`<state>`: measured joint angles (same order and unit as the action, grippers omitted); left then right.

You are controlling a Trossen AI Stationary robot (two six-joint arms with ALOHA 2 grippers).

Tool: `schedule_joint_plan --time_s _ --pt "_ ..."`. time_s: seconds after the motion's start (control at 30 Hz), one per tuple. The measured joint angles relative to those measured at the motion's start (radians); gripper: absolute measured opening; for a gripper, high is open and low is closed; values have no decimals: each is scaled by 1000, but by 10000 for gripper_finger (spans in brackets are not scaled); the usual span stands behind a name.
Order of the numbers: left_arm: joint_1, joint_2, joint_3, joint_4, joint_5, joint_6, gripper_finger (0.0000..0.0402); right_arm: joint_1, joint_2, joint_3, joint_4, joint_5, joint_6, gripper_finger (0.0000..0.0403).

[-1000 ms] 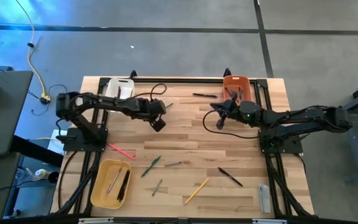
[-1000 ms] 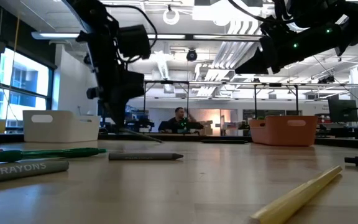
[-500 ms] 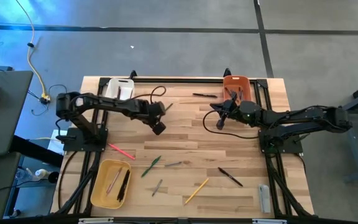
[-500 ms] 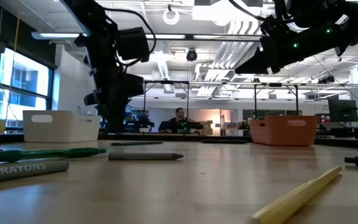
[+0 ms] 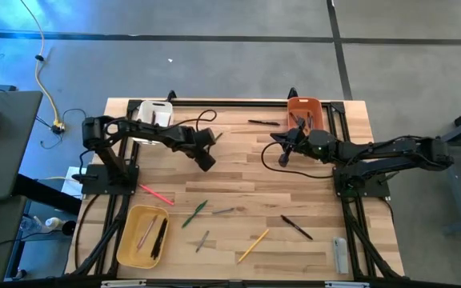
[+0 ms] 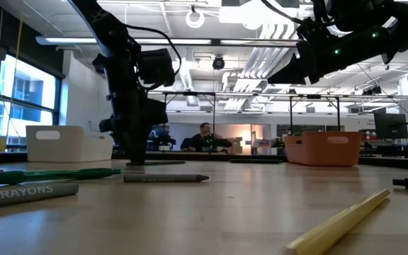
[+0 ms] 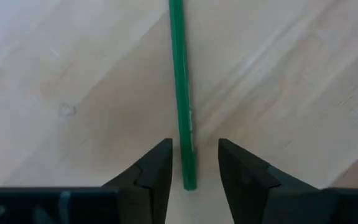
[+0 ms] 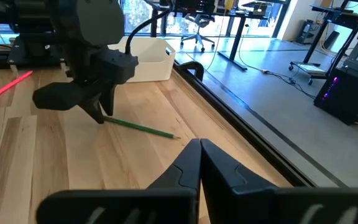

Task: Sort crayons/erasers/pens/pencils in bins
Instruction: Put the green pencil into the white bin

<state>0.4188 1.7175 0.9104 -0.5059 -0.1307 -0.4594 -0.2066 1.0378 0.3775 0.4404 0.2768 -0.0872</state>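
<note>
left claw (image 7: 194,163): fingers apart, straddling green pencil (image 7: 179,93) lying flat on worktop (image 7: 291,74), not gripping | right claw (image 8: 199,152): fingers together, empty, near orange bin (image 5: 304,110)

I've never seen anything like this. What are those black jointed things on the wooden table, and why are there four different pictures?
They are two robot arms, each ending in a two-finger gripper. One picture looks straight down on the table, one looks level across its top, and one comes from a camera on each wrist.

The left gripper is down at the table with its fingers open on either side of a green pencil that lies flat on the wood; nothing is held. The right gripper is shut and empty, waiting near the orange bin.

There is also a white bin and a yellow bin with a few sticks already in it. More crayons, pens and pencils lie loose on the table, among them a pink one and a yellow one.
</note>
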Motion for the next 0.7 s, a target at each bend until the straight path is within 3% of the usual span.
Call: schedule_joint_plan --time_s 0.2,0.53,0.7 --pt "1 26 4 1 34 27 94 0 0 0 -1 0 0 0" --pt "-14 68 10 4 48 131 14 0 0 0 -3 0 0 0" --pt "-16 40 2 -4 32 131 5 0 0 0 -3 0 0 0"
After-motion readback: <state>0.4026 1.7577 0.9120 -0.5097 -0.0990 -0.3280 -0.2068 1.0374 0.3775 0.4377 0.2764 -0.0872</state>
